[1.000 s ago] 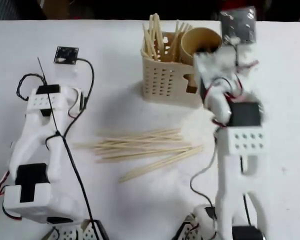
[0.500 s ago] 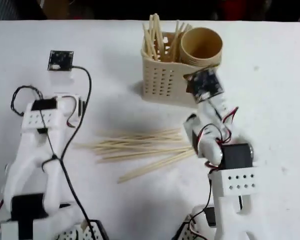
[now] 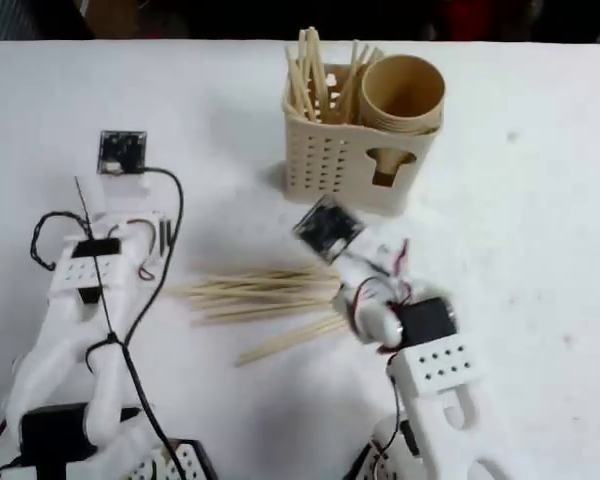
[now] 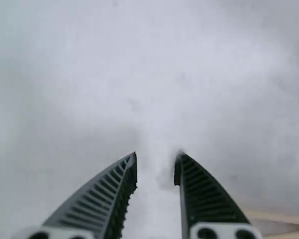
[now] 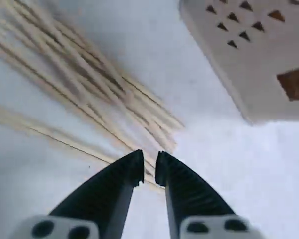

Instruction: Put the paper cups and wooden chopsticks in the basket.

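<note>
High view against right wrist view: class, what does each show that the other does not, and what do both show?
The high view adds the paper cups in the basket, upright chopsticks beside them, and the left arm. The right wrist view adds the right gripper, its fingers a narrow gap apart, over the ends of the loose chopsticks. Both share those loose chopsticks on the table and the basket's perforated wall.

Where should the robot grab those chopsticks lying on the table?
Probably from above, near the middle of the chopsticks, jaws across them. They lie flat and side by side, so a crosswise pinch gathers several. The right gripper sits nearest.
</note>
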`<action>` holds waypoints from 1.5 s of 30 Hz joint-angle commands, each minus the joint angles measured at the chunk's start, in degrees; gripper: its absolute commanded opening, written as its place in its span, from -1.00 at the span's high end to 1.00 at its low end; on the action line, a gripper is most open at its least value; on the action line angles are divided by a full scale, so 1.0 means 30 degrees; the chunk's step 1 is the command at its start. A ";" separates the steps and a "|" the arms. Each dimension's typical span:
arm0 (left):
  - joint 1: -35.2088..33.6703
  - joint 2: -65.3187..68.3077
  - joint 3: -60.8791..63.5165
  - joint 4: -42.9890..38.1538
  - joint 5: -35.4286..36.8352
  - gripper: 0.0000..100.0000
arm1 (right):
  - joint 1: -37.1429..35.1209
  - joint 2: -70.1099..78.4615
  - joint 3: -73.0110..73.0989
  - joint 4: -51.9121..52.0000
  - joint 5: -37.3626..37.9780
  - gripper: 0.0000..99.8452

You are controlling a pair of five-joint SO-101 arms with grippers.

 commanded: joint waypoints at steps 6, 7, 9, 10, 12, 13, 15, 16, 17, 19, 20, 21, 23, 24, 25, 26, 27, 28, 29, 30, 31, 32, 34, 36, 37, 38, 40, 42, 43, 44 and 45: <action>-0.0952 -0.0894 -0.0059 -0.0586 0.0176 0.72 | -0.1509 -0.0308 0.2315 -0.0806 0.3458 0.61; -0.0952 -0.0894 -0.0059 -0.0586 0.0176 0.72 | -0.1509 -0.0308 0.2784 -0.0747 0.4249 0.59; -0.0923 -0.0894 -0.0059 -0.0586 0.0176 0.72 | -0.1538 -0.0308 0.3692 -0.0806 0.5919 0.58; -0.0923 -0.0894 -0.0059 -0.0586 0.0176 0.72 | -0.1480 -0.0308 0.4015 -0.0894 0.6535 0.58; -0.0923 -0.0894 -0.0059 -0.0586 0.0176 0.72 | -0.1451 -0.0308 0.4396 -0.1187 0.6799 0.58; -0.0923 -0.0894 -0.0059 -0.0586 0.0176 0.72 | -0.1451 -0.0308 0.4454 -0.1245 0.6857 0.58; -0.0923 -0.0894 -0.0059 -0.0586 0.0176 0.72 | -0.1451 -0.0308 0.4484 -0.1275 0.6916 0.58; -0.0923 -0.0894 -0.0059 -0.0586 0.0176 0.72 | -0.1451 -0.0308 0.4513 -0.1421 0.7062 0.58; -0.0923 -0.0894 -0.0059 -0.0586 0.0176 0.72 | -0.1451 -0.0278 0.4542 -0.1626 0.7326 0.58; -0.0923 -0.0894 -0.0059 -0.0586 0.0176 0.72 | -0.1421 0.0132 0.4630 -0.1949 0.7531 0.58; -0.0923 -0.0894 -0.0059 -0.0586 0.0176 0.72 | -0.1421 0.0542 0.4630 -0.2154 0.7560 0.58; -0.0923 -0.0894 -0.0059 -0.0586 0.0176 0.72 | -0.1421 0.1099 0.4630 -0.2505 0.7560 0.58; -0.0923 -0.0894 -0.0059 -0.0586 0.0176 0.72 | -0.1275 0.2388 0.4630 -0.3473 0.7560 0.58; -0.0923 -0.0894 -0.0059 -0.0586 0.0176 0.72 | -0.1158 0.3062 0.4601 -0.3941 0.7560 0.58; -0.0923 -0.0894 -0.0059 -0.0586 0.0176 0.72 | -0.1070 0.3619 0.4601 -0.4410 0.7560 0.58; -0.0923 -0.0894 -0.0059 -0.0586 0.0176 0.72 | -0.1011 0.4117 0.4601 -0.4703 0.7560 0.58; -0.0923 -0.0894 -0.0059 -0.0586 0.0176 0.72 | -0.1011 0.4615 0.4601 -0.4996 0.7560 0.58; -0.0923 -0.0894 -0.0059 -0.0586 0.0176 0.72 | -0.1011 0.5055 0.4601 -0.5231 0.7590 0.58; -0.0923 -0.0894 -0.0059 -0.0586 0.0176 0.72 | -0.1040 0.5436 0.4601 -0.5524 0.7590 0.58; -0.0923 -0.0894 -0.0059 -0.0586 0.0176 0.72 | -0.1011 0.5788 0.4601 -0.5788 0.7590 0.58; -0.0923 -0.0894 -0.0059 -0.0586 0.0176 0.72 | -0.0952 0.5993 0.4571 -0.5934 0.7590 0.58; -0.0923 -0.0894 -0.0059 -0.0586 0.0176 0.72 | -0.0952 0.6139 0.4396 -0.5905 0.7590 0.58; -0.0923 -0.0894 -0.0059 -0.0586 0.0176 0.72 | -0.0952 0.6462 0.4073 -0.5817 0.7590 0.58; -0.0923 -0.0894 -0.0059 -0.0586 0.0176 0.72 | -0.1070 0.6842 0.3868 -0.5817 0.7590 0.58; -0.0923 -0.0894 -0.0059 -0.0586 0.0176 0.72 | -0.1070 0.7077 0.3663 -0.5788 0.7590 0.58; -0.0923 -0.0894 -0.0059 -0.0586 0.0176 0.72 | -0.0982 0.7370 0.3429 -0.5641 0.7560 0.58; -0.0923 -0.0894 -0.0059 -0.0586 0.0176 0.72 | -0.0952 0.8044 0.2901 -0.5231 0.7502 0.63; -0.0923 -0.0894 -0.0059 -0.0586 0.0176 0.72 | -0.0952 0.8718 0.2403 -0.4879 0.7443 0.77; -0.0923 -0.0894 -0.0059 -0.0586 0.0176 0.72 | -0.0952 0.8952 0.2198 -0.4703 0.7414 0.85; -0.0923 -0.0894 -0.0029 -0.0586 0.0176 0.72 | -0.0923 0.9128 0.2051 -0.4527 0.7385 0.91; -0.0923 -0.0894 -0.0029 -0.0586 0.0176 0.72 | -0.0923 0.9275 0.1963 -0.4469 0.7209 0.97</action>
